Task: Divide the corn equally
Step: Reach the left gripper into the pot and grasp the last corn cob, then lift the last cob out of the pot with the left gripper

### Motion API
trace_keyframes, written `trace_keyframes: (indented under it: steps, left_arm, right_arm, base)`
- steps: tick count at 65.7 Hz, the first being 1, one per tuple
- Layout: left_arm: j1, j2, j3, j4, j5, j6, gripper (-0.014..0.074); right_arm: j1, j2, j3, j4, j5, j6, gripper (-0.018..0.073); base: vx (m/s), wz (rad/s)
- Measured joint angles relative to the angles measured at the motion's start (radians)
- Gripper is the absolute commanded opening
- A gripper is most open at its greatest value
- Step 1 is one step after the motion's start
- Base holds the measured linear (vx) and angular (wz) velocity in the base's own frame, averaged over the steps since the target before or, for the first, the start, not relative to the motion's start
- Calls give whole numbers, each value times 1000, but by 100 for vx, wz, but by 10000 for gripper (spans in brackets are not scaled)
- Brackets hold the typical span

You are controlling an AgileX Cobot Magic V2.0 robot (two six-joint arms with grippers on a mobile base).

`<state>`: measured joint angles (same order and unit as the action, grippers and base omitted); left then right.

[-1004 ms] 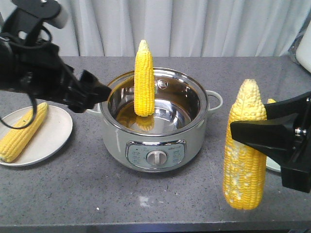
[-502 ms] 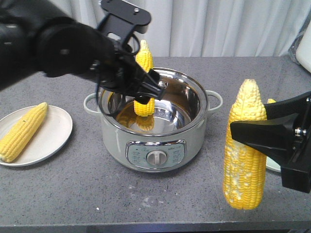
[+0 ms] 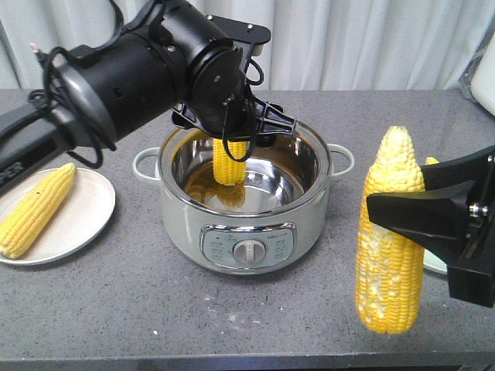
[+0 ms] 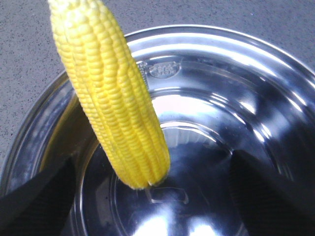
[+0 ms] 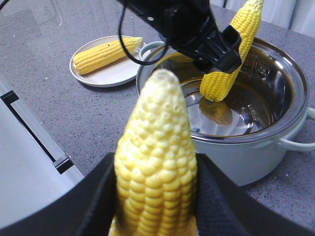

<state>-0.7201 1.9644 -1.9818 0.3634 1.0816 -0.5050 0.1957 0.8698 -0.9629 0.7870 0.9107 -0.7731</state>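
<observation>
One corn cob (image 3: 229,162) stands on end in the steel pot (image 3: 178,224), leaning on its rim. My left gripper (image 3: 232,131) hovers over it, open. In the left wrist view the cob (image 4: 115,98) lies between the wide-spread fingers (image 4: 34,201), touching neither. My right gripper (image 3: 390,212) is shut on a second cob (image 3: 389,263), held upright above the table at the right; it is also seen in the right wrist view (image 5: 156,128). A third cob (image 3: 35,209) lies on the white plate (image 3: 85,209) at the left. A fourth cob's tip (image 3: 430,161) shows behind the right gripper.
The pot has a control panel with a knob (image 3: 249,250) and side handles (image 3: 343,158). A pale plate's edge (image 3: 431,264) peeks out under the right gripper. A curtain hangs behind the table. The table's front edge runs just below the held cob.
My left arm has swung from beside the left plate to over the pot, and its open fingers now straddle the standing cob. The right gripper and its cob have not moved.
</observation>
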Motion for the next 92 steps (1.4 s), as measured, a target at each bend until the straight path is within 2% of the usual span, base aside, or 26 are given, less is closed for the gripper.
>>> trace_keyframes:
  steps: [33,69,76,92]
  left_arm:
    - [65,92,-37,1,-25,-29,592]
    - [66,186,-37,-25,-127,-29,581]
    - [66,201,-37,-24,-140,-29,536]
    - [66,213,-37,-24,-152,-29,348]
  right_arm:
    - [0,0,0,0,0,0,228]
    - [0,0,0,0,0,0,228]
    - [0,0,0,0,0,0,228]
    - [0,0,0,0,0,0,228]
  base:
    - [0,0]
    - [0,0]
    - [0,0]
    - [0,0]
